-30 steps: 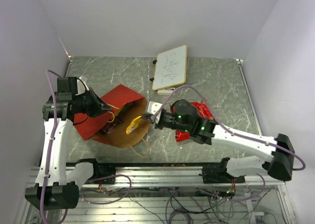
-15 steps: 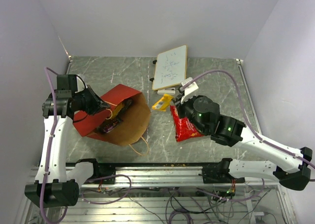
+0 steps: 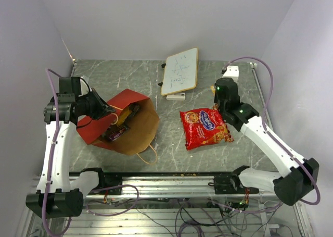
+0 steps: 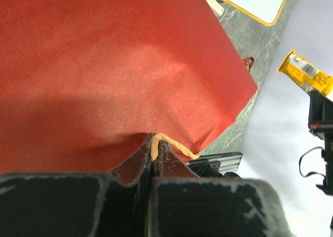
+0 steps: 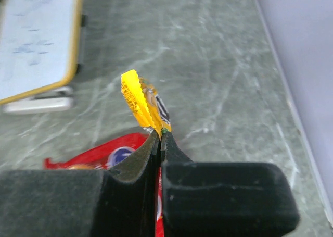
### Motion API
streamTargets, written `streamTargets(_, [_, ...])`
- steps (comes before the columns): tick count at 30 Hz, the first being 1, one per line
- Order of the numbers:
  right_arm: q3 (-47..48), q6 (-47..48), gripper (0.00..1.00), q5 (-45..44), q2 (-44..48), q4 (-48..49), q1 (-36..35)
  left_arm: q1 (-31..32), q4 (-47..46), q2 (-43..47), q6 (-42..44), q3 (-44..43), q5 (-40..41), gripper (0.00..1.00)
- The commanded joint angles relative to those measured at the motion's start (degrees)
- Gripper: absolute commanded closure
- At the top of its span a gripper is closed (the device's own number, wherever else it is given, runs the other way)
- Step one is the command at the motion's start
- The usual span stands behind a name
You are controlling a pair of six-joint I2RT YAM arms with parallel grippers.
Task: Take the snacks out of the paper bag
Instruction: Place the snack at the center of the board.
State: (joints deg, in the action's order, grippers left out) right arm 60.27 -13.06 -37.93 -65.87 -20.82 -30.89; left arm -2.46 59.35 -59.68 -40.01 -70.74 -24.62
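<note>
The left pincer [image 4: 154, 145] clamps the paper bag's [image 4: 104, 60] twisted handle [image 4: 176, 146]; a yellow candy bar [image 4: 305, 75] shows at right.

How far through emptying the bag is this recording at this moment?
Done: the red cookie packet lies on the table, outside the paper bag. In hand: the right gripper is shut on a yellow candy bar, while the left gripper pinches the bag's handle. Left: at least two bars lie inside the bag's open mouth.
</note>
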Motion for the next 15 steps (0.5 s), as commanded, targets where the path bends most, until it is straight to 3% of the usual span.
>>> streamTargets(1, [-2.3,-0.4,1.0,-0.4,-2.8,1.9,8.5,0.2,-0.2,-1.0,2.0,-1.8,-0.5,0.93])
streamTargets(9, [-10.2,4.9,1.0,1.4,-7.9,13.9,22.9,0.2,2.7,-1.9,4.1,-3.0,-2.0,0.93])
streamTargets(15, [-14.1,20.2,1.0,-4.1,-12.6,26.9,27.5,0.2,3.4,-1.9,5.2,-3.6,-2.2,0.93])
